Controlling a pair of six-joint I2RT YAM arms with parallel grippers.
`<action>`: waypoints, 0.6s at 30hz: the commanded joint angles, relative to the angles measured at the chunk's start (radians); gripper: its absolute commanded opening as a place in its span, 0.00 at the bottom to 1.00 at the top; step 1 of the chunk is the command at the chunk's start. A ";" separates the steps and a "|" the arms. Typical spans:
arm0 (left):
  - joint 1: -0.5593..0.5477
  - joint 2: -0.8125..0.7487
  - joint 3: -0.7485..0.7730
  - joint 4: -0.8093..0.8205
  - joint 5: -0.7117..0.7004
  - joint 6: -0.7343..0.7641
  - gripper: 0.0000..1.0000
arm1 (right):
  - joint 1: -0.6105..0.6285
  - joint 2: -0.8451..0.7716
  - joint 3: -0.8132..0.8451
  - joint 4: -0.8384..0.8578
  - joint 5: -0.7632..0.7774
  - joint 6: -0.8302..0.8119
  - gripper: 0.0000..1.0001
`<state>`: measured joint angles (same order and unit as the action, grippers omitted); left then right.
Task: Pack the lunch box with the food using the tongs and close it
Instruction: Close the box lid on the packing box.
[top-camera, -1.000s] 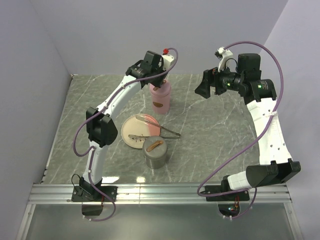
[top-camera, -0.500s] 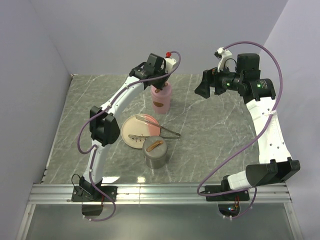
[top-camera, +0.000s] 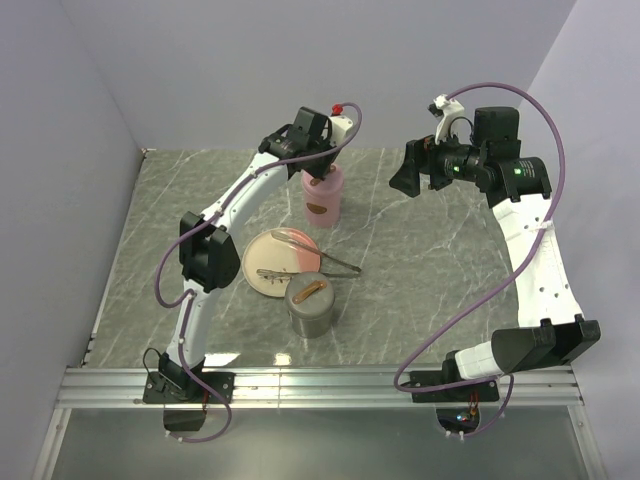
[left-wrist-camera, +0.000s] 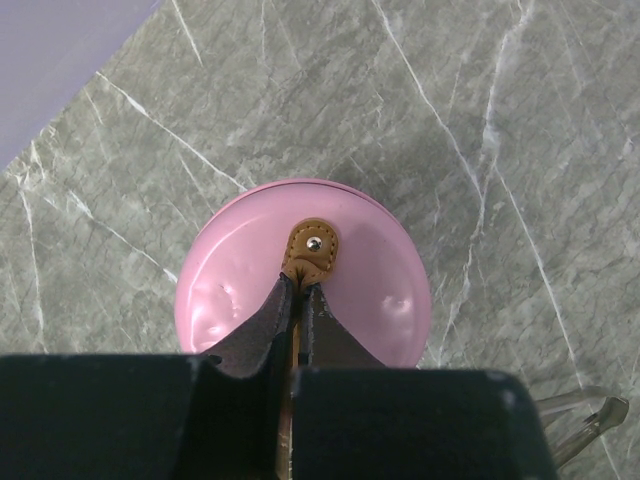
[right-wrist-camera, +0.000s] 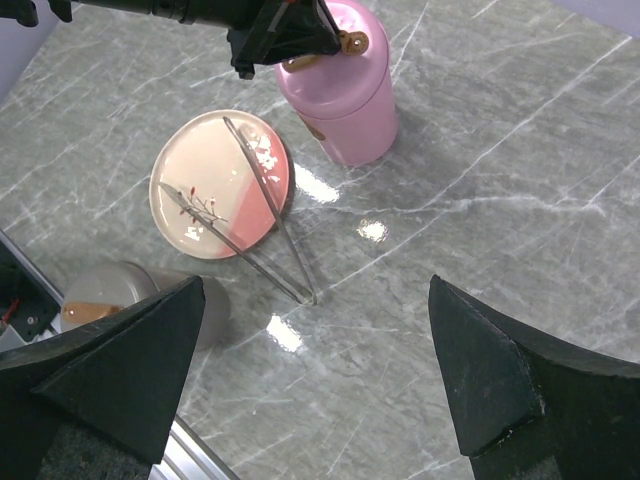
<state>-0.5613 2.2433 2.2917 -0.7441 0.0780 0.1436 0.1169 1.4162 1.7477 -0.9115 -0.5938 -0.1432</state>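
The pink cylindrical lunch box (top-camera: 322, 202) stands upright behind the plate, and its round pink lid (left-wrist-camera: 370, 290) carries a tan strap (left-wrist-camera: 312, 248). My left gripper (left-wrist-camera: 298, 285) is directly above the lid, shut on that strap. The silver tongs (top-camera: 322, 259) lie across the pink-and-cream plate (top-camera: 262, 272), with their joined end on the table to the right (right-wrist-camera: 305, 290). My right gripper (right-wrist-camera: 315, 285) hangs high over the table's right side, open and holding nothing. No food shows; the plate (right-wrist-camera: 200, 160) bears only a painted twig.
A grey round container (top-camera: 311, 307) with a tan strap on top stands just in front of the plate, also seen at the right wrist view's lower left as the grey container (right-wrist-camera: 110, 295). Walls close off the left and back of the marble table (top-camera: 430, 280).
The left arm shifted slightly right over the pink lunch box a second ago and has held still since. The right arm has not moved.
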 joint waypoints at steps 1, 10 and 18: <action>-0.005 0.041 0.008 -0.052 0.034 0.008 0.04 | -0.005 0.001 0.007 0.002 -0.003 -0.006 1.00; 0.000 0.058 -0.003 -0.087 0.066 -0.010 0.13 | -0.005 -0.005 -0.007 0.000 -0.014 -0.001 1.00; 0.000 -0.014 -0.018 -0.060 0.065 0.002 0.27 | -0.005 -0.011 -0.025 0.008 -0.021 0.010 1.00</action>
<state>-0.5541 2.2421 2.2791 -0.7265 0.1093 0.1421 0.1169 1.4162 1.7264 -0.9119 -0.5961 -0.1417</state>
